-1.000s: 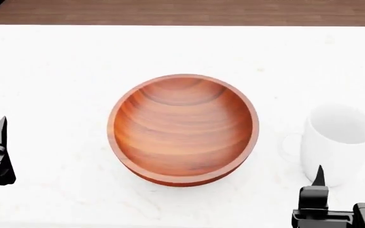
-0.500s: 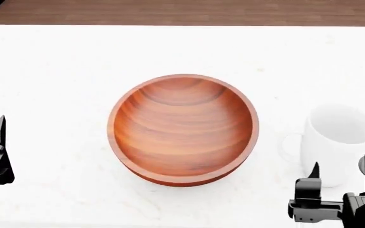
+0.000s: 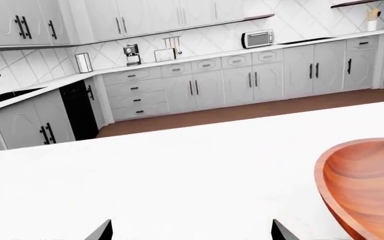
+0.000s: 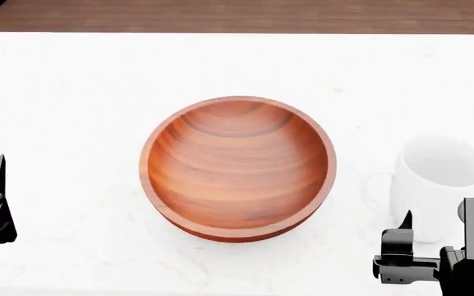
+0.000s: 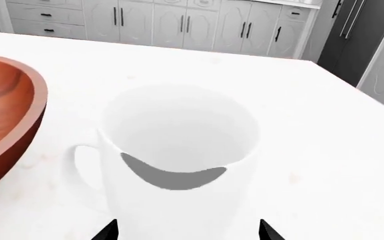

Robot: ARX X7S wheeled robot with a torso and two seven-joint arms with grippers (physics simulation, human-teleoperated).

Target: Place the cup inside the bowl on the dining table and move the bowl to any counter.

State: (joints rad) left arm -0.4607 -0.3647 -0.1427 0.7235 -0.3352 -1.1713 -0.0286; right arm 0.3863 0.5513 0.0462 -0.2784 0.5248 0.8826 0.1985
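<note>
The cup (image 4: 439, 185) stands upright at right of frame, beside the bowl (image 4: 237, 166) on the tabletop (image 4: 72, 86). The right gripper (image 5: 186, 231) sits spread just short of the cup. The left gripper (image 3: 190, 231) is also spread, gripping nothing.

Tabletop (image 4: 72, 80): large, flat, white, faintly speckled, with a straight far edge against brown wood flooring. Bearing: one wide reddish-brown wooden bowl (image 4: 237, 166), upright, near the centre; one white cup (image 4: 436, 185), upright, beside the bowl, apart from it, handle toward the bowl.
</note>
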